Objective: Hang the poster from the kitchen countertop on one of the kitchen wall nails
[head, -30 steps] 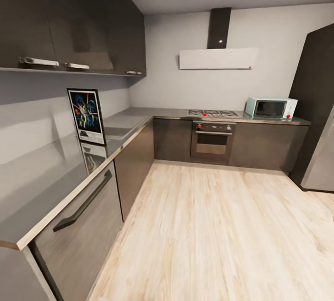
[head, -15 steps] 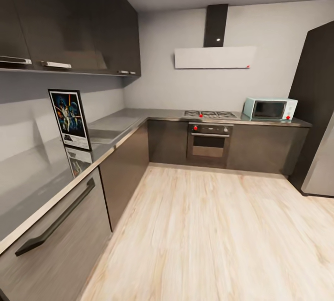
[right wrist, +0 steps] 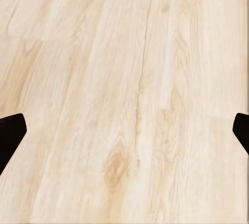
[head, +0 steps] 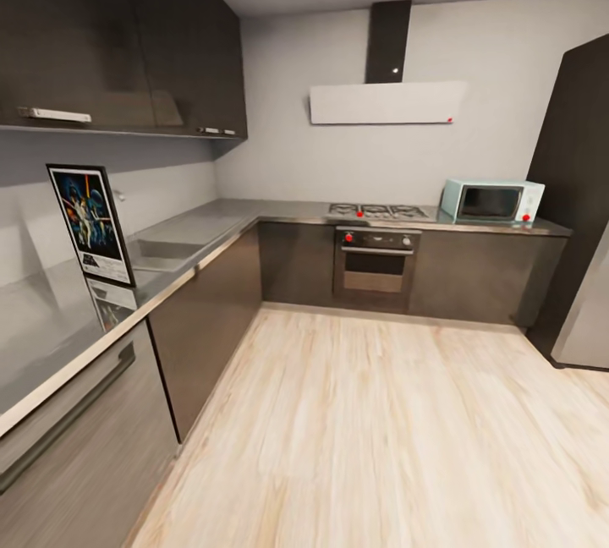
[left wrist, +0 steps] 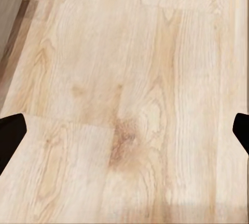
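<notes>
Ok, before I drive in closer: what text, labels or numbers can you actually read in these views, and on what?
Poster: white lettering at its bottom, too small and blurred to read.
Microwave: no readable label.
Oven: one red spot, no legible markings.
Nothing else carries readable text.

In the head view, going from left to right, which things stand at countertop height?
Black-framed Star Wars poster → inset grey sink → gas hob with one red spot → pale mint microwave.
</notes>
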### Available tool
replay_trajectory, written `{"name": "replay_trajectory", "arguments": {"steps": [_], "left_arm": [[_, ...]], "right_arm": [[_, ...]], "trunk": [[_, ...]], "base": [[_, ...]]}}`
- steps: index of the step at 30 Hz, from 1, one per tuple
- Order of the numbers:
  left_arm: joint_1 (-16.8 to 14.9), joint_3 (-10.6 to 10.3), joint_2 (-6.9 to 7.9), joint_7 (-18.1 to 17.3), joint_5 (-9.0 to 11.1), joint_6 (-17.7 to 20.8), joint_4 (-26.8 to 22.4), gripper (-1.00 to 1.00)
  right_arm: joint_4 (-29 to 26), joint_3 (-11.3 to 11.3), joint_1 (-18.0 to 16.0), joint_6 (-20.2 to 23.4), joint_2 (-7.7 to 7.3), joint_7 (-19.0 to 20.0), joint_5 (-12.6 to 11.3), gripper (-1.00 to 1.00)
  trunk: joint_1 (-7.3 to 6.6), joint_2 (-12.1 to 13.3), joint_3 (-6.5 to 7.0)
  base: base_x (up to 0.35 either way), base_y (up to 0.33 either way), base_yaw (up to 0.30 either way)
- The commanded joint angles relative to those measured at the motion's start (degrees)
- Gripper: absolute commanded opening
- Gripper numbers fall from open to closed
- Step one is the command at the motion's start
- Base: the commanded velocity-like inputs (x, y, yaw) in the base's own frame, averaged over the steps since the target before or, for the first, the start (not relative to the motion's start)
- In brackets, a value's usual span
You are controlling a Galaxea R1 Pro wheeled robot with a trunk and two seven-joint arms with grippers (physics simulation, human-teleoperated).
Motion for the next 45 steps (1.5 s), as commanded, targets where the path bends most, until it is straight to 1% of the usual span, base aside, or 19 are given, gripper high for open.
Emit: {"name": "replay_trajectory", "arguments": {"steps": [1, 27, 33, 45], "left_arm": [[0.0, 0.0, 0.0, 0.0, 0.0, -0.1, -0.1, 1.0], [0.0, 0.0, 0.0, 0.0, 0.0, -0.1, -0.1, 1.0], [0.0, 0.0, 0.0, 0.0, 0.0, -0.1, -0.1, 1.0], [0.0, 0.0, 0.0, 0.0, 0.0, -0.1, -0.1, 1.0]], "right_arm": [[0.1, 0.0, 0.0, -0.2, 0.0, 0.0, 0.0, 1.0], [0.1, 0.0, -0.1, -0.2, 0.06, 0.0, 0.0, 1.0], [0.1, 0.1, 0.0, -0.2, 0.09, 0.0, 0.0, 1.0], [0.1, 0.1, 0.0, -0.3, 0.09, -0.1, 0.0, 1.0]], "trunk": [[0.03, 0.0, -0.05], [0.03, 0.0, -0.05], [0.03, 0.0, -0.05], [0.03, 0.0, -0.05]], "base": [[0.269, -0.2, 0.0], [0.285, -0.174, 0.012], [0.291, -0.172, 0.188], [0.257, -0.23, 0.279]]}}
